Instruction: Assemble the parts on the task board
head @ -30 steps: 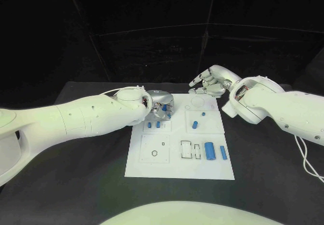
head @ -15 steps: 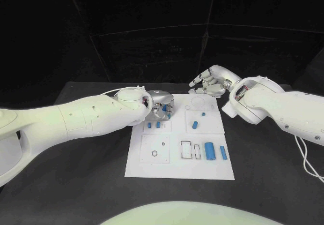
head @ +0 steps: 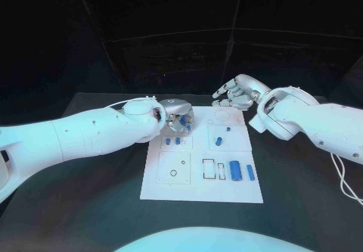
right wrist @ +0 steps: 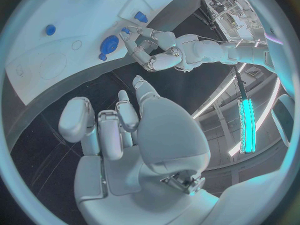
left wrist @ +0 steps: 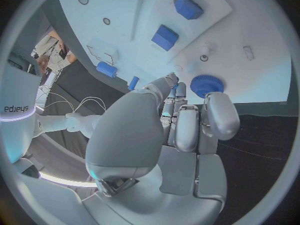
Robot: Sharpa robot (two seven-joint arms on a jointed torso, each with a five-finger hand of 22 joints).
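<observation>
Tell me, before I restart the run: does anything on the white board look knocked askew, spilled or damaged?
Nothing stands out. The white board lies flat and square on the table, and two blue cylinders lie beside its empty printed outlines. The left robot hand is over the blue gear at the board's far left corner; the right robot hand hovers open beyond the board.

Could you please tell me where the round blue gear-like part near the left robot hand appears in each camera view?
Head view: the blue gear sits between the left robot hand's fingers, at the task board's far left corner.
Left wrist view: the gear lies on the board just beyond the fingertips.
Right wrist view: the gear is beside the left robot hand.
Shared landmark: the left robot hand.
</observation>
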